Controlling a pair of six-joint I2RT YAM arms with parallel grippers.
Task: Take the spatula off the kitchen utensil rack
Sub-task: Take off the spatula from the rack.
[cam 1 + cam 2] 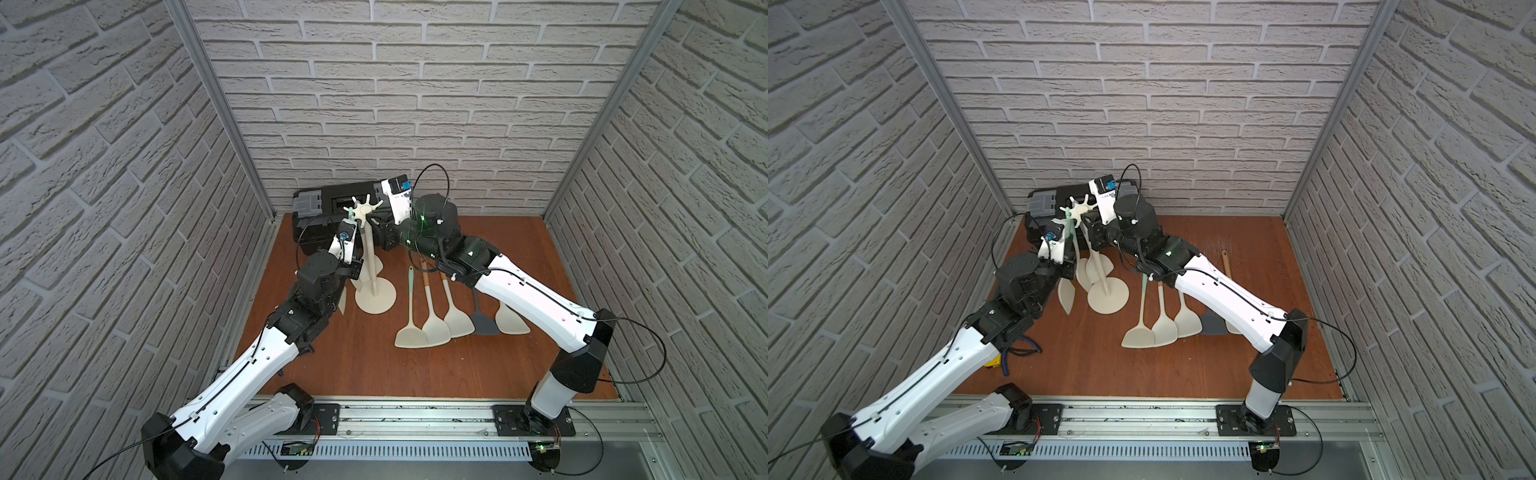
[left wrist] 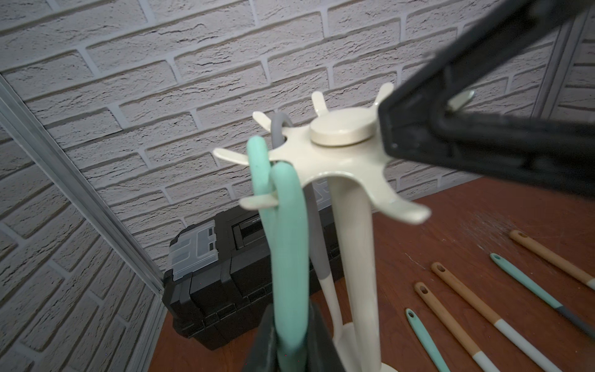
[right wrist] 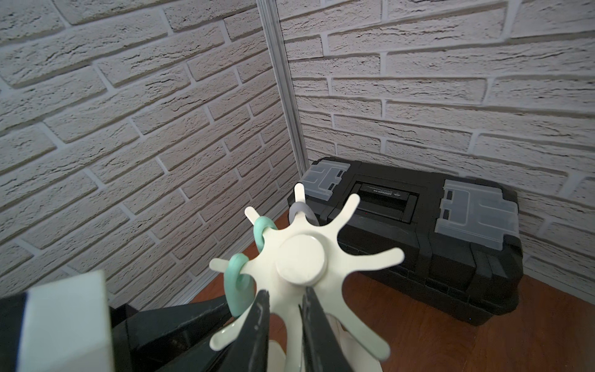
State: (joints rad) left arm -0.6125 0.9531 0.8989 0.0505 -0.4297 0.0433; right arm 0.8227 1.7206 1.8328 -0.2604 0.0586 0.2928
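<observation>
Kitchen utensil rack (image 1: 369, 257) upright on the brown tabletop (image 1: 374, 365), back left area, round base flat on the wood. Black toolbox (image 1: 322, 208) just behind it, against the brick wall. Crown (image 3: 301, 257) carries three hanging utensils on neighbouring prongs: two with mint-green loops and one with a grey loop (image 3: 298, 208).

Spatula (image 2: 288, 244) of interest has a mint handle. Its loop is hooked over a prong and the handle hangs down beside the pole. Left gripper (image 2: 291, 335) is pressed together on that handle a little below the loop, with dark fingers (image 2: 267, 338) on both sides and no gap showing.

Right gripper (image 3: 286, 298) sits high on the opposite side of the stand. Its two black fingers (image 3: 257, 322) flank one of the crown's prongs, and cream plastic fills the space between them. As far as the right wrist view shows, it is pinching the stand. In the left wrist view one of these fingers lies against the crown's rim.

Loose spatulas (image 1: 436, 328) lie fanned on the table to the right of the base, blades toward the front, apart from the rack. One dark grey blade (image 1: 484, 326) lies among the cream ones. The right forearm passes over their handles.
</observation>
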